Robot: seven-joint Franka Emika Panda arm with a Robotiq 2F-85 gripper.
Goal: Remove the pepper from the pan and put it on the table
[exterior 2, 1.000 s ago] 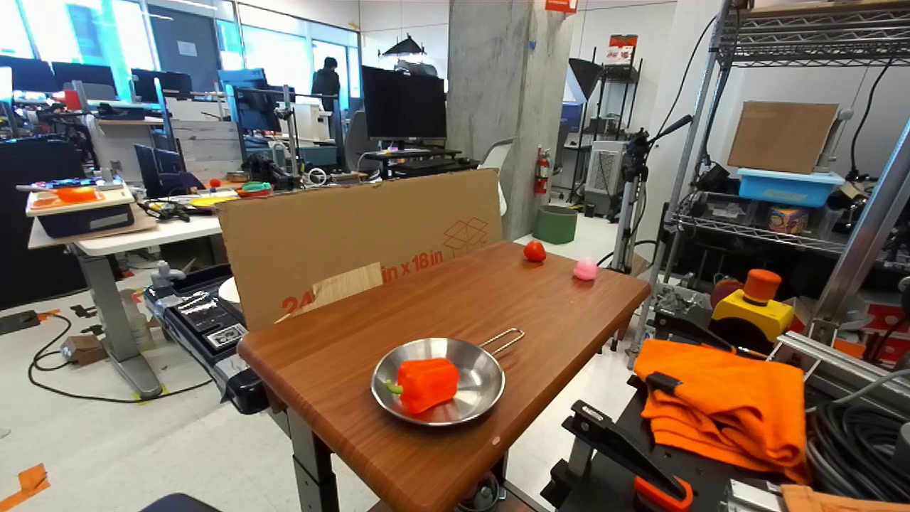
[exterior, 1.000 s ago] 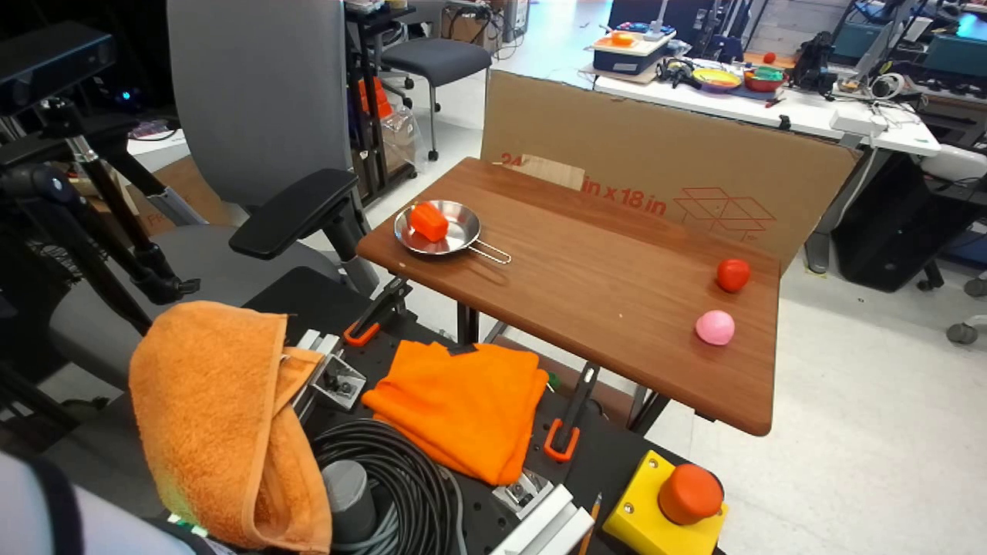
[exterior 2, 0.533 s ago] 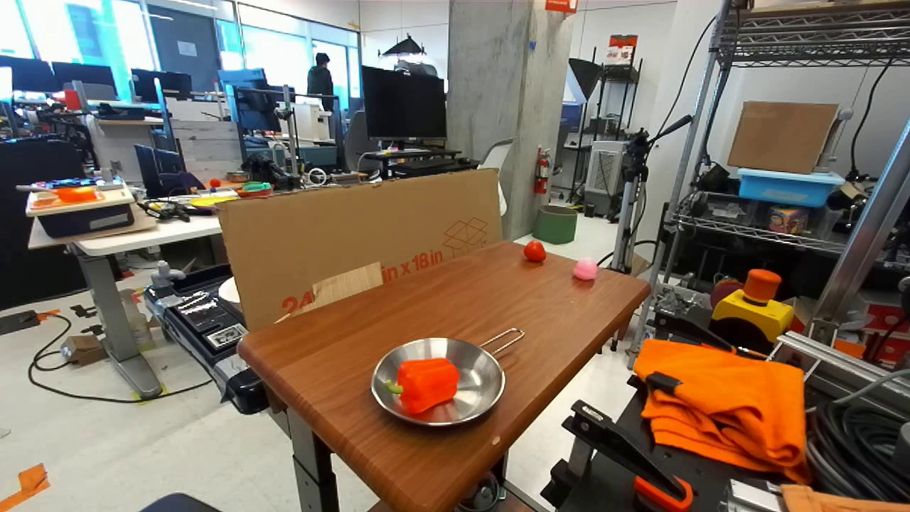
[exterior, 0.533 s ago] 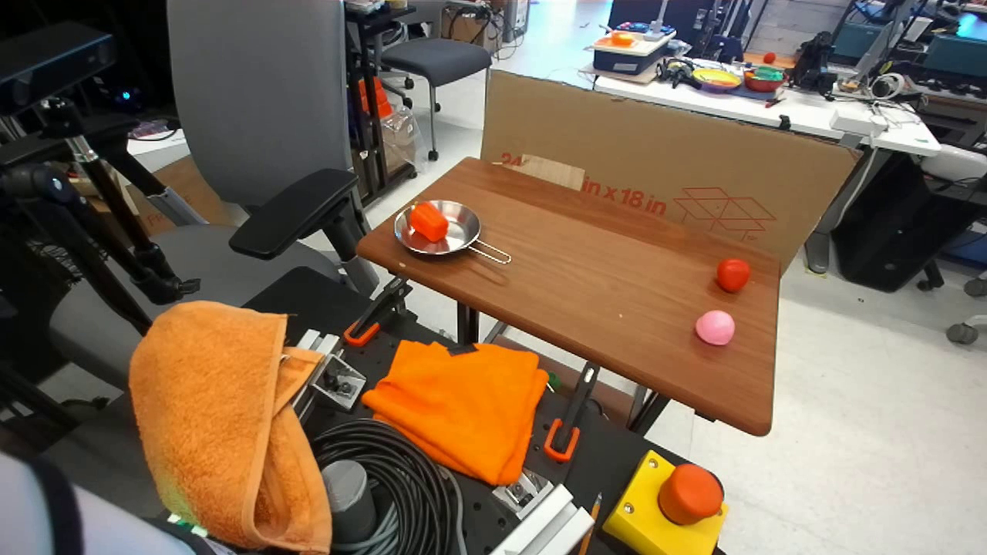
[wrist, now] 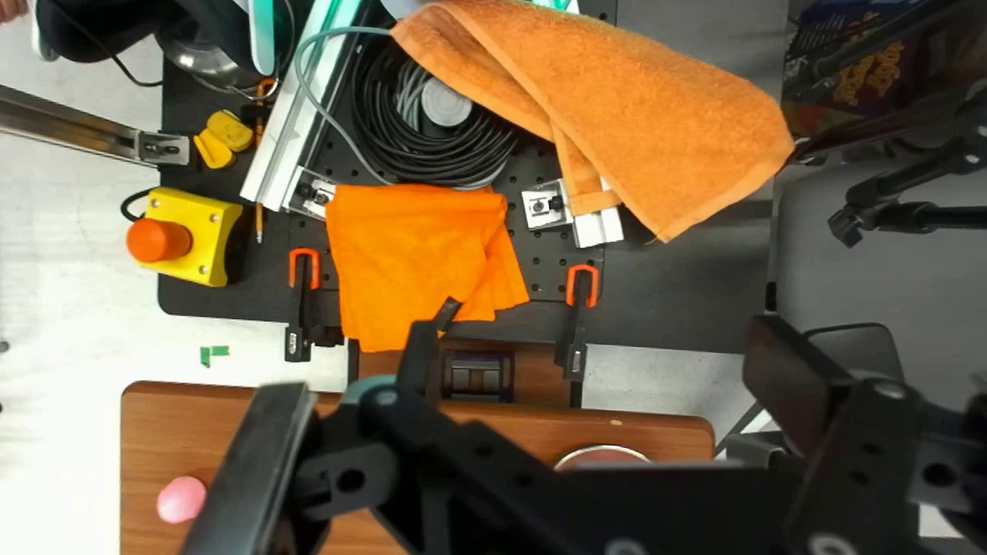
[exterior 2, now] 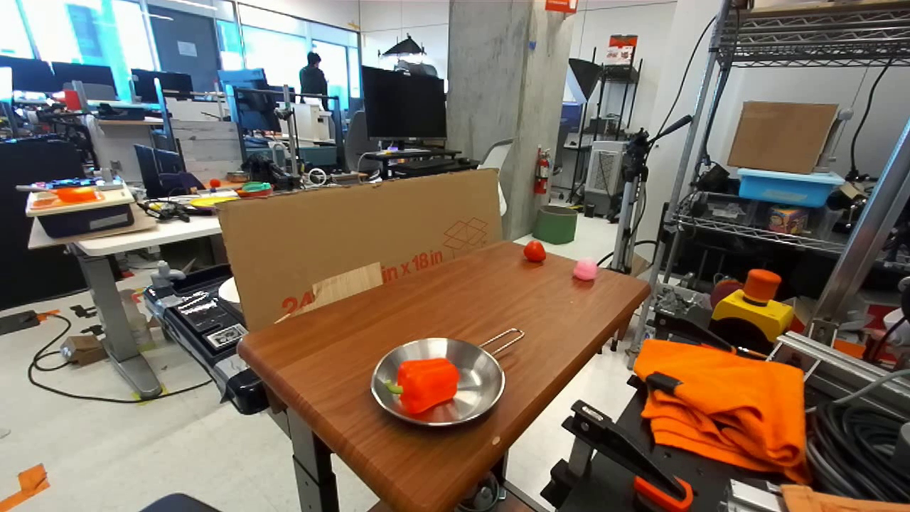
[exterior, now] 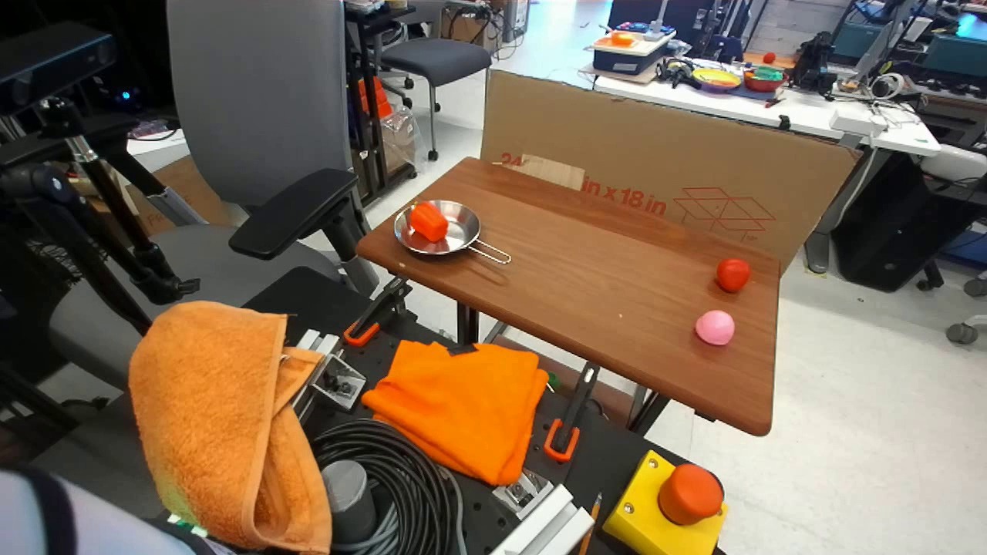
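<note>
Lower centre in an exterior view: one glossy pepper (exterior 2: 428, 385) in one round metal pan (exterior 2: 480, 387) (wire-handled); the gripper (wrist: 520, 401) gapes wide.

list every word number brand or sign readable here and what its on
"24", red, on the cardboard wall at the edge of the table
"in x 18 in", red, on the same wall, past the pale strip
Too small or blurred to read: the orange sign in an exterior view, the yellow-lettered dark box in the wrist view, any other print.
</note>
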